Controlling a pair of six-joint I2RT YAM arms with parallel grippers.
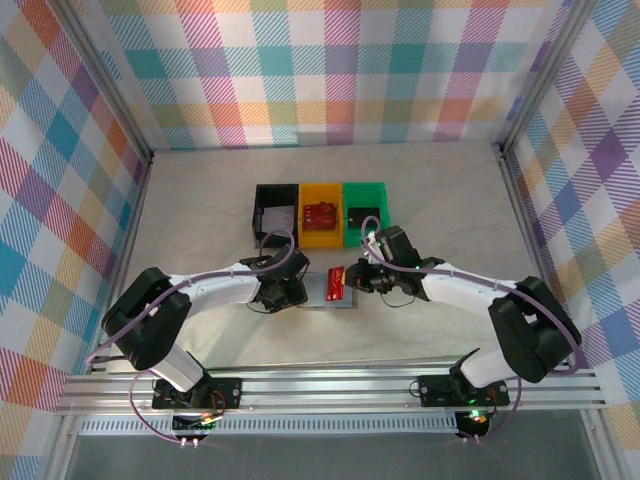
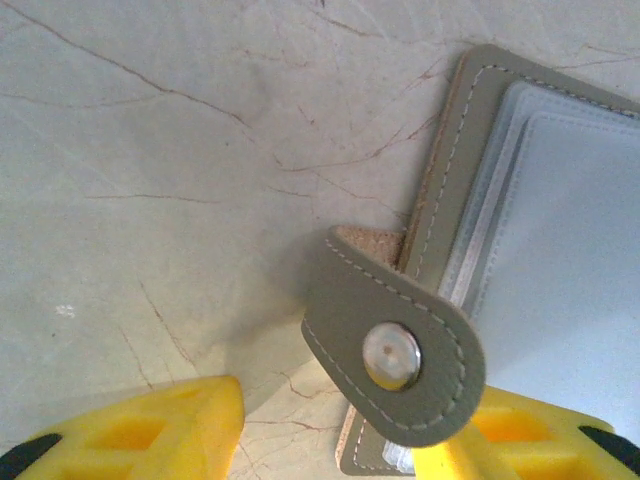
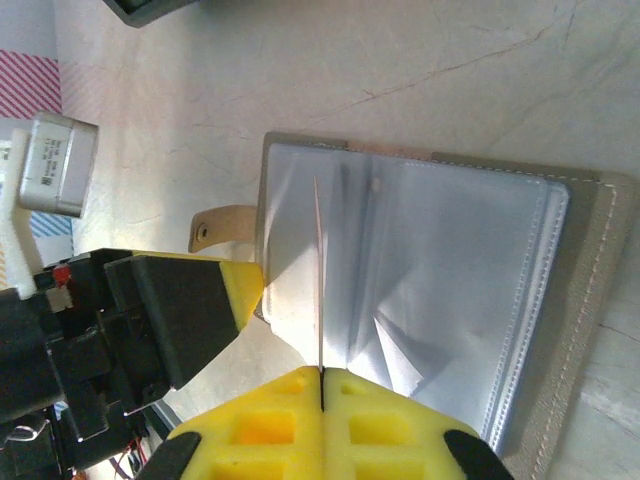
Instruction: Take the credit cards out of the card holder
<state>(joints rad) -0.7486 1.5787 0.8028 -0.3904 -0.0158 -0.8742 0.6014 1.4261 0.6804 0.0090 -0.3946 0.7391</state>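
Observation:
The grey card holder point(image 1: 343, 303) lies open on the table between the two arms, its clear slip pockets point(image 3: 450, 260) facing up. My right gripper point(image 3: 322, 375) is shut on a thin red credit card point(image 3: 318, 280), seen edge-on and standing over the holder's pockets; from above the card point(image 1: 336, 284) shows red. My left gripper point(image 2: 330, 430) stands open at the holder's left edge point(image 2: 560, 220). One yellow finger point(image 2: 520, 440) rests on the holder under the snap strap point(image 2: 400, 350), and the other point(image 2: 150, 430) is over bare table.
Three bins stand in a row behind the holder: black point(image 1: 262, 200) with a grey flat thing inside, yellow point(image 1: 321, 190) with a red thing inside, and green point(image 1: 364, 190). Checked walls close in the table on three sides.

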